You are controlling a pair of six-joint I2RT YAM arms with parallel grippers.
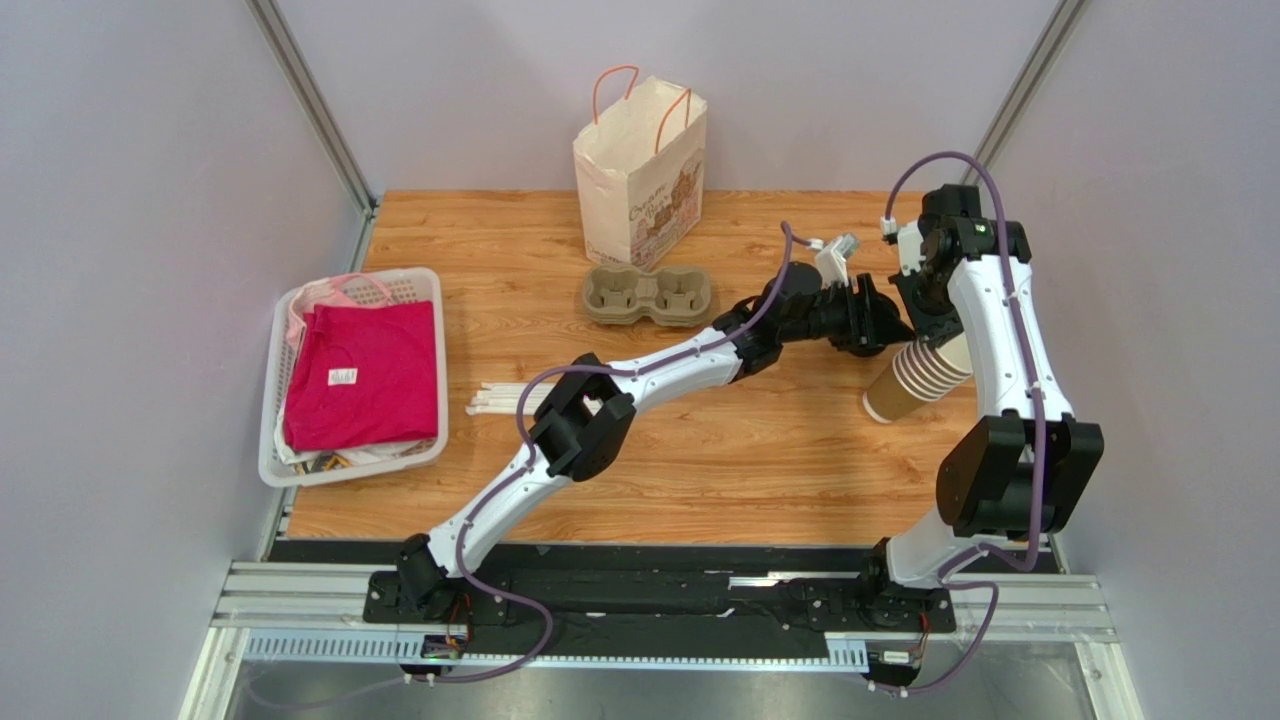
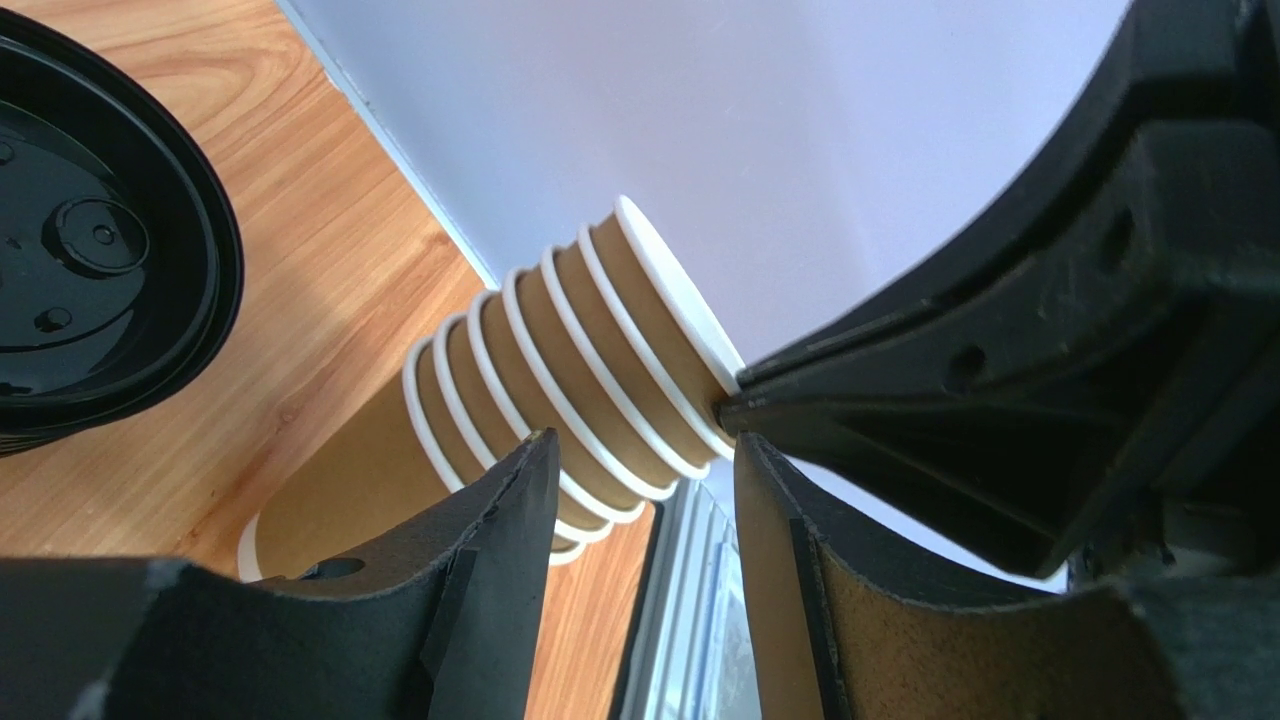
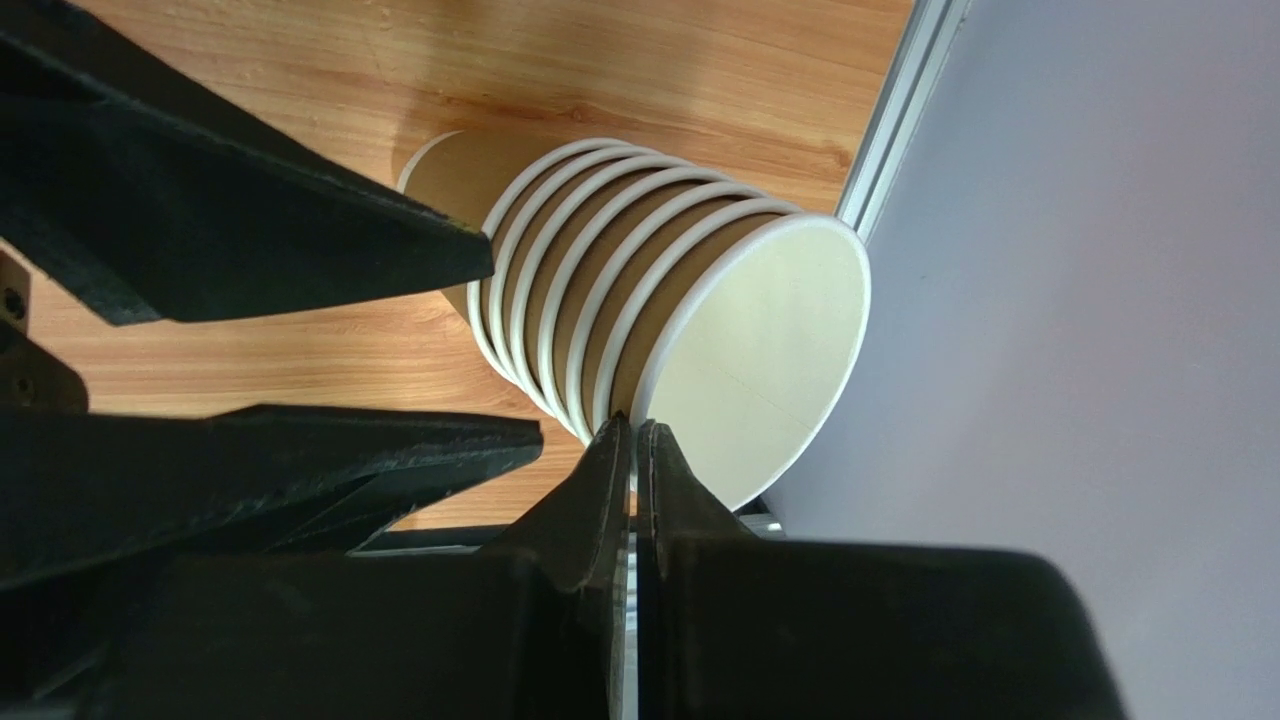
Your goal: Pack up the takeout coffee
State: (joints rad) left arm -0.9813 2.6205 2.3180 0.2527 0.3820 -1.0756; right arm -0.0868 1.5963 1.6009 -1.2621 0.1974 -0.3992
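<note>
Stack of paper cups point(image 1: 918, 375) tilted at right side of counter point(image 1: 721, 450), open end uppermost. Right gripper point(image 3: 634, 438) closed, pinching rim of outermost cup. Left gripper point(image 2: 646, 447) with jaws apart, just beside stack (contact cannot be told). Black lids point(image 2: 90, 255) lying on counter near stack. Takeout coffee as a lidded cup: position cannot be told.

Bright, even overhead light; faint soft shadows on wooden table point(image 1: 721, 450). Top view sharp. Wrist views: near fingers point(image 2: 451, 600) dark, soft-focus; stack of paper cups point(image 2: 571, 375) crisp; black lid point(image 2: 90, 240) shows dull sheen.
</note>
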